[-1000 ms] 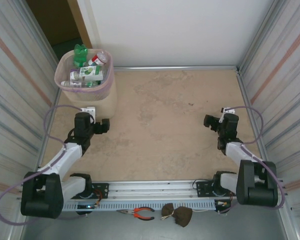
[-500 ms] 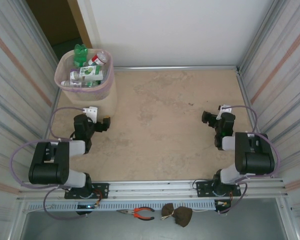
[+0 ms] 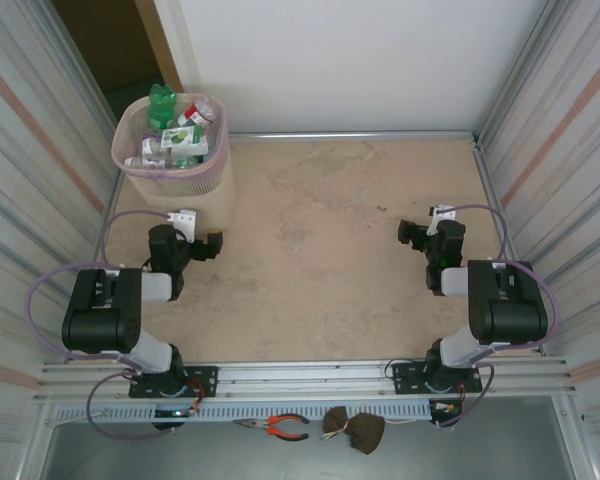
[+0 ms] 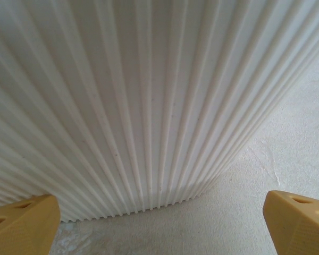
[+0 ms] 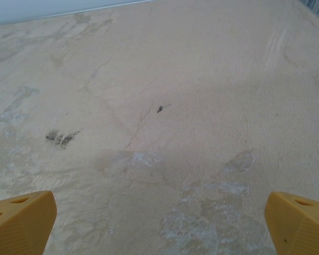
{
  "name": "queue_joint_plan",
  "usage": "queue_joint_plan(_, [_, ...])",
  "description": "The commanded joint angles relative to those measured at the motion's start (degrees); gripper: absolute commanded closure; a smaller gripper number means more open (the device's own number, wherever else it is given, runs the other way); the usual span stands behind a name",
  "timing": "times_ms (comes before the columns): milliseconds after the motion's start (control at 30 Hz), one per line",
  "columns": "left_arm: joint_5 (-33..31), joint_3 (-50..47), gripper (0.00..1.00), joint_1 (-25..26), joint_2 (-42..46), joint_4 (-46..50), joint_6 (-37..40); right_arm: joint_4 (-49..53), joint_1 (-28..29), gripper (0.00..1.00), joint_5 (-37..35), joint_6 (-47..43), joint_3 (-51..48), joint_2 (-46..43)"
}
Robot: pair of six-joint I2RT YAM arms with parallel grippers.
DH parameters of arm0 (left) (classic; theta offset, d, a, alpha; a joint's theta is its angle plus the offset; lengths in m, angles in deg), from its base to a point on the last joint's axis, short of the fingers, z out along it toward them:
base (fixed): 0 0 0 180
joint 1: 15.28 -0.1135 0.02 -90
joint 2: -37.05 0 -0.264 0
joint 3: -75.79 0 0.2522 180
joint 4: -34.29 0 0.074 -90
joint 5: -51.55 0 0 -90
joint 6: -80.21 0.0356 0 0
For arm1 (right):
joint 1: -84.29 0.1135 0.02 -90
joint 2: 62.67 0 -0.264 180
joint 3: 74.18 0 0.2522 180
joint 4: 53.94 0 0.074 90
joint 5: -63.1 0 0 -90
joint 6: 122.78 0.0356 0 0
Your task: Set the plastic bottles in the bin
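Since a second ago both arms have swung forward, their elbows drawn up, while the wrists have barely shifted. The left pincer [image 3: 208,245] is released, its yellow fingertips [image 4: 21,226] spread wide, with the ribbed wall of the bin [image 4: 149,106] just ahead of it on the desk [image 3: 320,250]; the plastic bottles [image 3: 175,145] lie heaped inside the bin, above and beyond that pincer. The right pincer [image 3: 412,232] is likewise released over bare desk, the bin well apart to its left.
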Motion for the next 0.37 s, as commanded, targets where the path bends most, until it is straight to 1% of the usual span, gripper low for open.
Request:
queue_joint_plan(0, [-2.2,1.5,0.01,0.5,0.4,-1.2,-0.3,0.1,0.1,0.01,0.2,-1.6,1.0,0.2])
queue_joint_plan(333, [-2.3,1.5,0.01,0.6,0.4,-1.2,-0.3,0.1,-0.2,0.01,0.9,-1.5,1.0,0.2])
